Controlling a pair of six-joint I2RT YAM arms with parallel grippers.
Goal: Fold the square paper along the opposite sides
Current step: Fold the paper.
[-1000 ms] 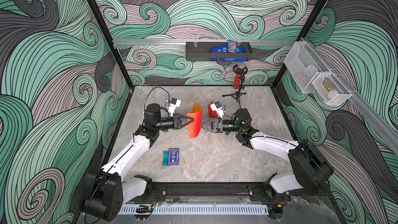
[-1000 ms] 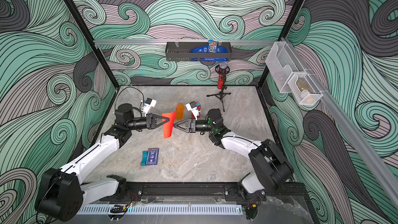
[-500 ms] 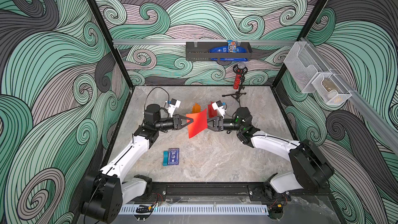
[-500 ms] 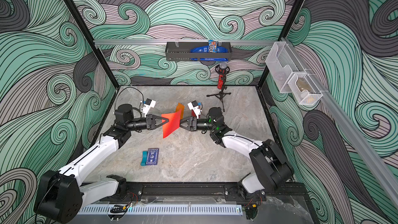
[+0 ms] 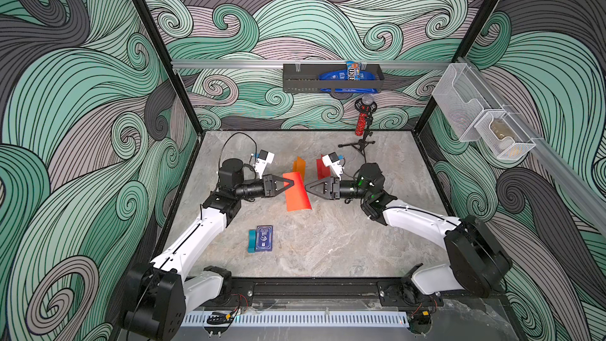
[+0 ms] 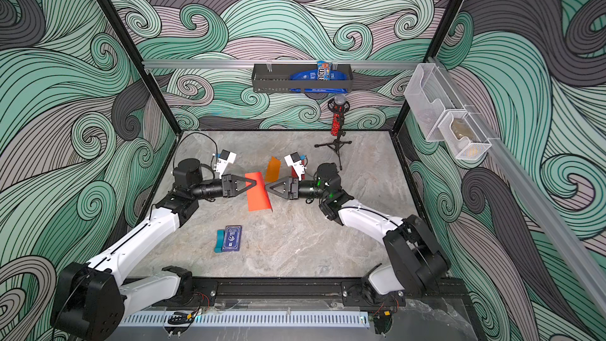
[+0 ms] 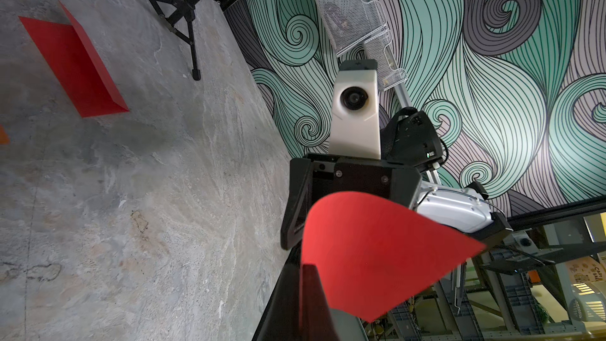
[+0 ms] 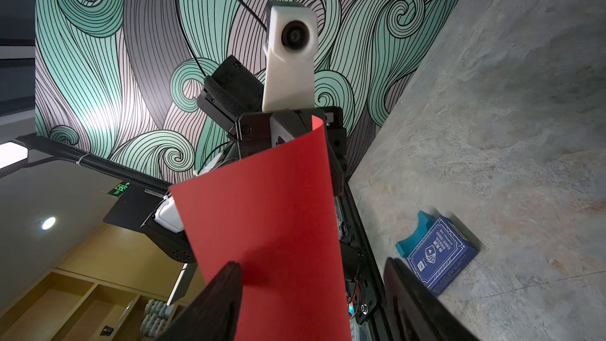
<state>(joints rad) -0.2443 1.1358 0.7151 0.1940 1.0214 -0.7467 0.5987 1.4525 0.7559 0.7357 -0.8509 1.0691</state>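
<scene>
The square paper (image 5: 296, 193) is red-orange and hangs curved above the table (image 5: 328, 241) between my two grippers, in both top views (image 6: 259, 195). My left gripper (image 5: 291, 184) is shut on its upper edge; the left wrist view shows the sheet (image 7: 377, 250) bulging away from the closed fingers (image 7: 288, 303). My right gripper (image 5: 306, 187) faces it from the other side, open. In the right wrist view the paper (image 8: 269, 224) runs between the spread fingers (image 8: 223, 293), close to one and well clear of the other.
A folded orange paper (image 5: 299, 168) and a folded red paper (image 5: 320, 168) stand behind the grippers. A blue card box (image 5: 264, 238) with a teal piece (image 5: 252, 241) lies toward the front. A microphone on a tripod (image 5: 360, 139) stands at the back right.
The paper flared out flat toward the right gripper half a second ago and now hangs curved again. The right gripper has shifted slightly at the paper's free edge. The left hold is unchanged.
</scene>
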